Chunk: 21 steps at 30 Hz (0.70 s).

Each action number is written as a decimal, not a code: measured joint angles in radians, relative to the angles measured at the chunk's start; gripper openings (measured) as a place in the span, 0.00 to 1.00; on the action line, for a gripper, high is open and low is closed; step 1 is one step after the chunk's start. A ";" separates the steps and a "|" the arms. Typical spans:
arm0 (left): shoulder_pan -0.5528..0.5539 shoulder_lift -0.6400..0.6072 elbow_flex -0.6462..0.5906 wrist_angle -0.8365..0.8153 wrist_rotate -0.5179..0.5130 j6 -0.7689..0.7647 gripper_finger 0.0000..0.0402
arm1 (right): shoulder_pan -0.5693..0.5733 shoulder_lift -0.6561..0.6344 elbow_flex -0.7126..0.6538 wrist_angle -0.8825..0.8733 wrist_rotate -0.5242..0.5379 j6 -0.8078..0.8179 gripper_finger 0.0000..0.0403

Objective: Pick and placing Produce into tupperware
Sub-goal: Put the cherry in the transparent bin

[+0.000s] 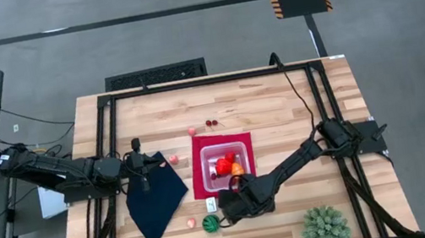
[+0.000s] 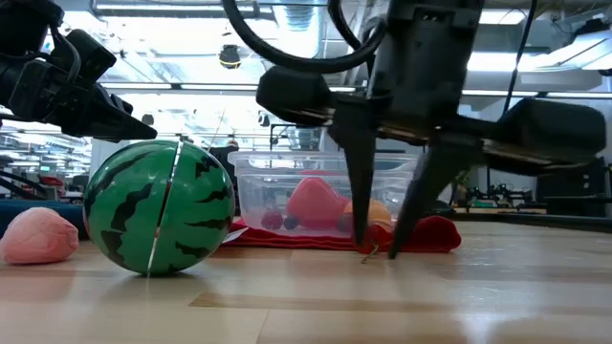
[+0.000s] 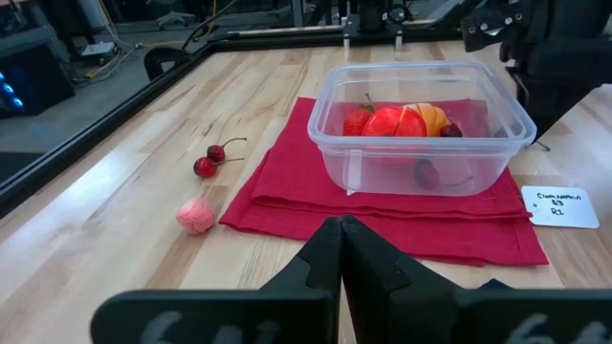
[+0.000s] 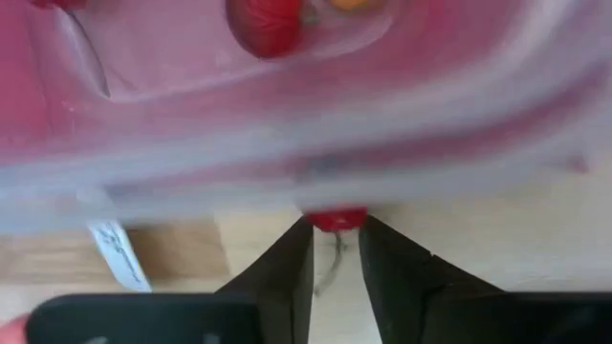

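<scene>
The table [image 1: 278, 100] is showing pale wood, butcher-block strips with a smooth, faintly satin finish, framed by matt black metal rails [image 1: 206, 81]. The tupperware [image 3: 421, 129] is looking like clear, smooth plastic, slightly cloudy at its rounded walls. Under it, the red mat [image 3: 287, 196] is lying as soft folded cloth, matt, while the navy cloth [image 1: 154, 198] is looking equally dull. The green striped ball [image 2: 158, 206] is gleaming as glossy plastic with 1 visible seam; the pink piece [image 2: 38, 236] beside it is looking rough and matt. The 2 cherries [image 3: 210, 159] are shining. The label [image 3: 559, 205] is appearing as paper.
</scene>
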 joint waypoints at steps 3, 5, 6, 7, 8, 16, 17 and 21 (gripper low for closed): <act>0.000 0.000 0.000 0.000 0.000 0.000 0.00 | -0.004 0.001 0.000 0.011 0.014 -0.001 0.26; 0.000 0.000 0.000 0.000 0.000 0.000 0.00 | -0.008 0.001 0.000 0.020 0.015 -0.001 0.24; 0.000 0.000 0.000 0.000 0.000 0.000 0.00 | -0.012 0.001 0.000 0.021 0.014 -0.001 0.23; 0.000 0.000 0.000 0.000 0.000 0.000 0.00 | -0.014 0.001 0.000 0.021 0.013 -0.001 0.22; 0.000 0.000 0.000 0.000 0.000 0.000 0.00 | -0.016 0.001 0.000 0.021 0.010 -0.001 0.21; 0.000 0.000 0.000 0.000 0.000 0.000 0.00 | -0.007 0.001 0.000 0.019 -0.024 -0.001 0.11; 0.000 0.000 0.000 0.000 0.000 0.000 0.00 | -0.007 0.001 0.000 0.023 -0.024 -0.001 0.09; 0.000 0.000 0.000 0.000 0.000 0.000 0.00 | -0.003 0.001 0.000 0.033 -0.026 -0.001 0.03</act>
